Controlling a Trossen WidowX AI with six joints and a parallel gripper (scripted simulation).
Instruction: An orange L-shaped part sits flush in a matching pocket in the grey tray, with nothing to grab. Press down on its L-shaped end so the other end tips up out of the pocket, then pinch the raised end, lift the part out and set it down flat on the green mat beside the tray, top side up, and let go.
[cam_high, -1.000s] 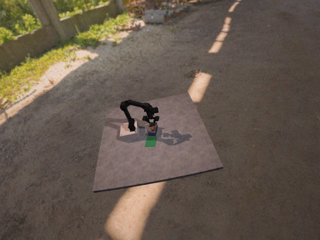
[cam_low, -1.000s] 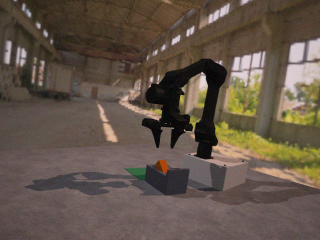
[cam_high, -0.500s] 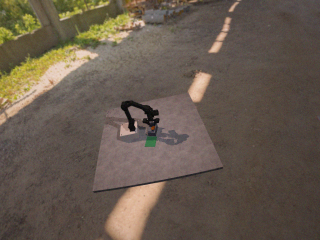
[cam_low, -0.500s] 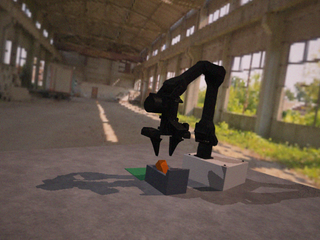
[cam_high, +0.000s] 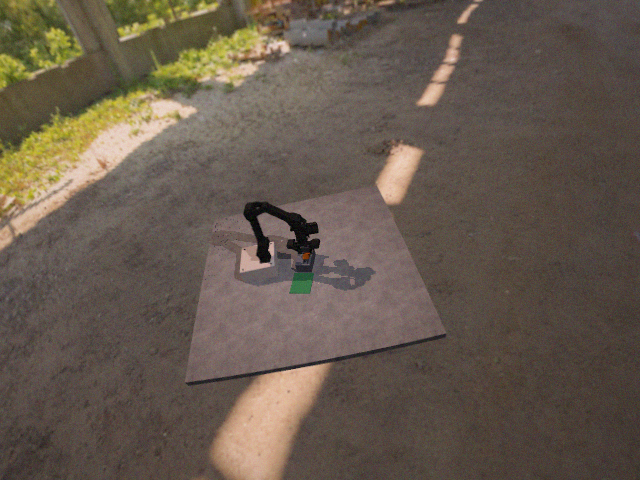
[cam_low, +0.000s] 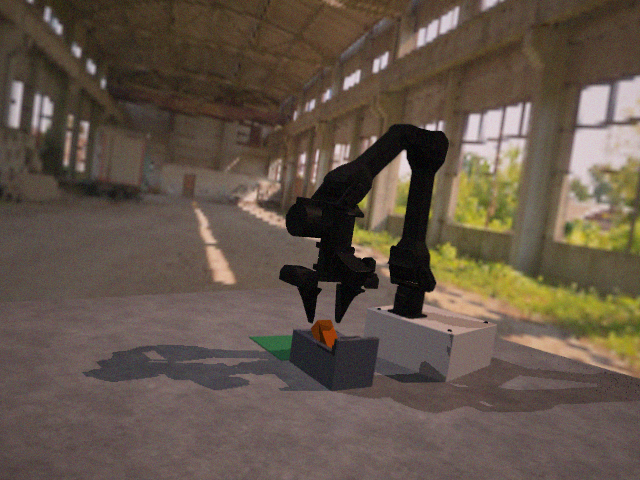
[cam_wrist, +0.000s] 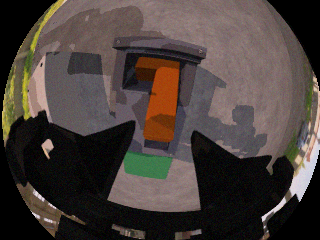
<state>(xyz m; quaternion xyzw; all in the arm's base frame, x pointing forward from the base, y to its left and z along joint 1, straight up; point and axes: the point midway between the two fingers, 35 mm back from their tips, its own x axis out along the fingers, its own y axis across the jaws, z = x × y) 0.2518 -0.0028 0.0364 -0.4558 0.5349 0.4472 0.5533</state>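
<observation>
The orange L-shaped part (cam_high: 306, 256) (cam_low: 324, 333) (cam_wrist: 165, 95) is tilted in the grey tray (cam_high: 303, 268) (cam_low: 356, 364) (cam_wrist: 160, 46). Its L-shaped end sits low in the pocket, and its straight end, on the green mat's side, stands up above the tray's rim. My gripper (cam_low: 325, 320) (cam_wrist: 164, 130) is open and empty, pointing down over the tray. In the wrist view the raised end appears between the spread fingertips; in the exterior view the tips are about level with its top or slightly above. The green mat (cam_high: 301, 284) (cam_low: 271, 343) (cam_wrist: 147, 166) lies flat beside the tray, with nothing on it.
The arm's white base block (cam_high: 253, 260) (cam_low: 408, 343) stands close beside the tray. The tray's walls rise around the low end of the part. Shadows of the arm fall across the table (cam_high: 320, 325) (cam_low: 206, 434) on the tray's far side from the base.
</observation>
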